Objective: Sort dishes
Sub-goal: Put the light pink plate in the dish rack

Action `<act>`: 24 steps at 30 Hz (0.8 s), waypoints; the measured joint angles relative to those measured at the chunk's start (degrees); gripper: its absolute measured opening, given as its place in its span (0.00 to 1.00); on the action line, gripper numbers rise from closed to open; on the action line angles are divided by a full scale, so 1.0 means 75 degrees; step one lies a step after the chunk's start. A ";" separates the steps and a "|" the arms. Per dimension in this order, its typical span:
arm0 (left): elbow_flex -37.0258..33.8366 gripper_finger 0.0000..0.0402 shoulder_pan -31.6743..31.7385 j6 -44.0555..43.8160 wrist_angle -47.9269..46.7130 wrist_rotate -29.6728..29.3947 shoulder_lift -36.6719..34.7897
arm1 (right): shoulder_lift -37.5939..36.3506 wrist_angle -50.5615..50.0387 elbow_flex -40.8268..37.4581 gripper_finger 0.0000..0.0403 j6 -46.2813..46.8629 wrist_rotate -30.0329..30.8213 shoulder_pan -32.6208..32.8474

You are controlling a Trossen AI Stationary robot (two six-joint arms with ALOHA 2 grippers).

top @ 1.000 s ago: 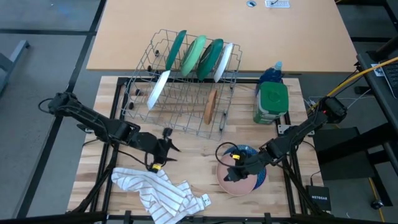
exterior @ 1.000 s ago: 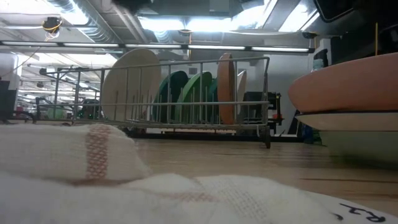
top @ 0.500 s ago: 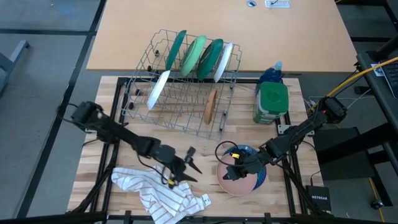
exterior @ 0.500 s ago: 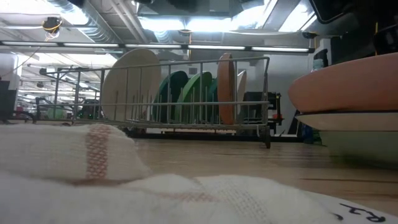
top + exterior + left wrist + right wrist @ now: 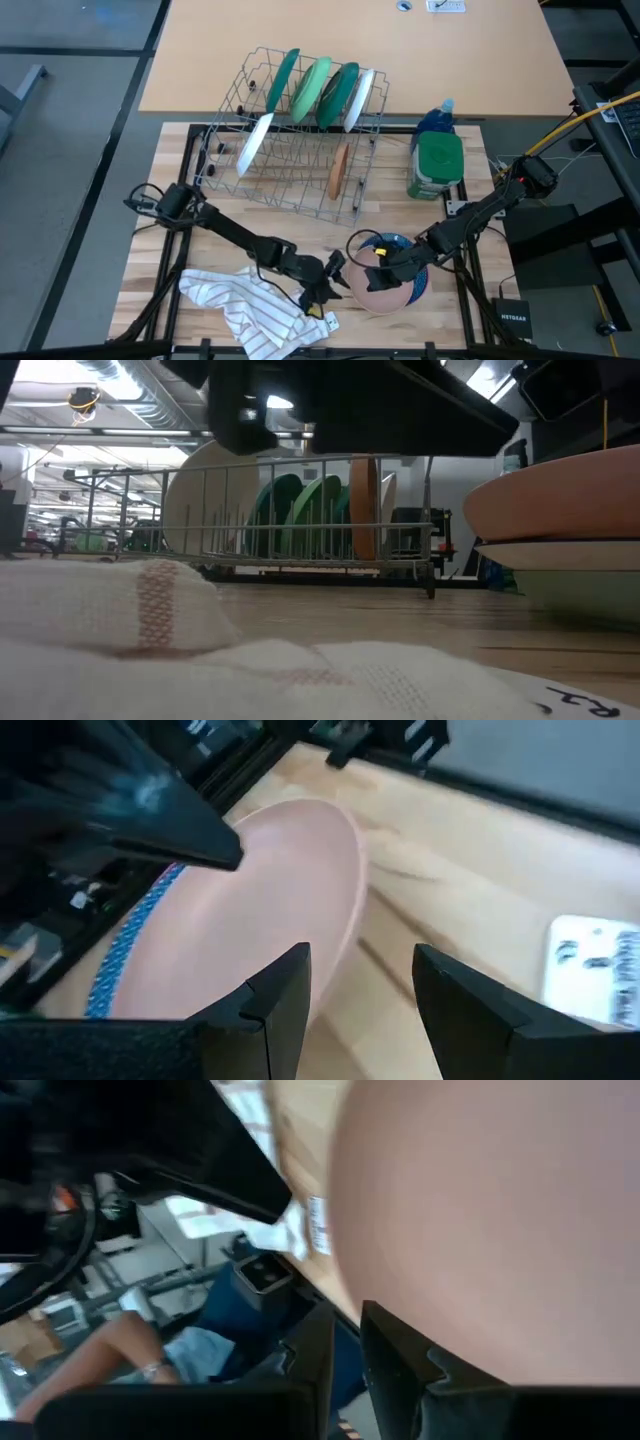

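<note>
A pink plate (image 5: 385, 292) lies over a blue-rimmed plate (image 5: 419, 284) at the table's near right. My right gripper (image 5: 386, 263) is shut over the pink plate. My left gripper (image 5: 336, 276) is open just left of the pink plate, and the plate's rim (image 5: 352, 910) lies ahead of its gap without touching the fingers. Green, white and tan dishes stand on edge in the wire rack (image 5: 290, 150). My right gripper has its two fingers over the pink plate's middle, toward the plate's near rim. The fingers (image 5: 402, 1362) slant down from the table's far right. The plate sits over the blue-rimmed plate (image 5: 560, 556); whether it is lifted clear I cannot tell.
A white striped cloth (image 5: 252, 310) lies crumpled at the near edge, under my left arm. A green-lidded container (image 5: 437, 165) and a blue bottle (image 5: 436, 118) stand right of the rack. Bare wood shows between the rack and the plates.
My left gripper has swept toward the table's right and near edge and gone down, rolling as it went, from above the cloth's far side to the pink plate's left rim. It stays open. The pink plate has kept its place.
</note>
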 joint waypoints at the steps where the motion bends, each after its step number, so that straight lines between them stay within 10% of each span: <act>1: 0.0131 0.41 0.0006 0.0141 -0.0137 -0.0103 0.0029 | 0.0000 -0.0073 0.0000 0.14 0.0005 -0.0034 0.0002; 24: 0.0285 0.41 0.0255 0.1956 -0.0300 -0.0307 0.0298 | -0.0010 -0.0266 0.0003 0.14 0.0006 -0.0062 -0.0003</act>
